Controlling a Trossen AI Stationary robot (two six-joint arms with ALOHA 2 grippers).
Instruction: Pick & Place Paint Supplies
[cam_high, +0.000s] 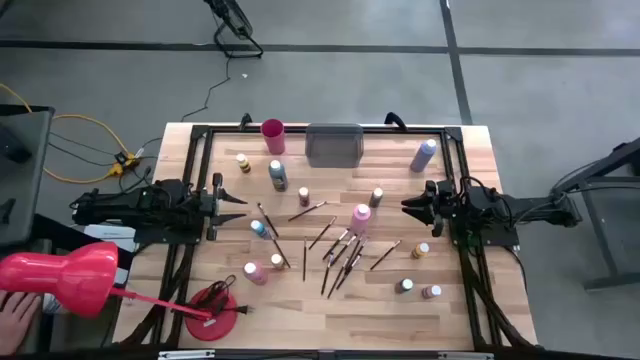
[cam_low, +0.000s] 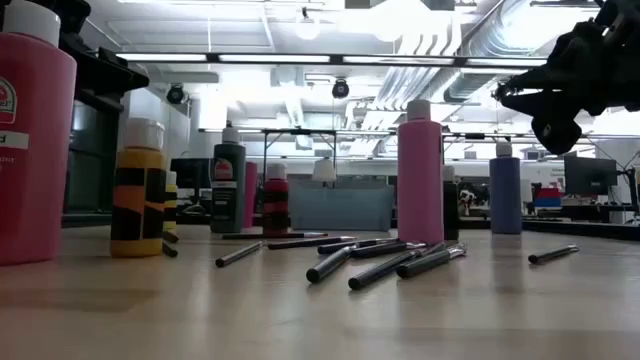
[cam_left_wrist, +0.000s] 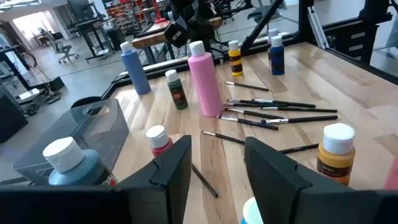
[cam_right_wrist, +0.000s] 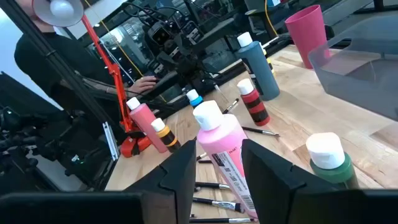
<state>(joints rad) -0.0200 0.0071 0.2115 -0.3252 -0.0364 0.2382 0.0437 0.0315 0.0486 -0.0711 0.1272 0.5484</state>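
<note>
Left gripper (cam_high: 240, 203) and right gripper (cam_high: 408, 205) are held apart at opposite table (cam_high: 330, 300) edges, jaws parted, nothing held. Paintbrushes (cam_high: 340, 255) are scattered between them; bottles ring the margins.

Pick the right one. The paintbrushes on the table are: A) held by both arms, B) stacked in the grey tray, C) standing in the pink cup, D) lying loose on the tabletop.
D: the paintbrushes lie scattered flat on the wooden table, while the pink cup and grey tray sit apart at the far edge.
</note>
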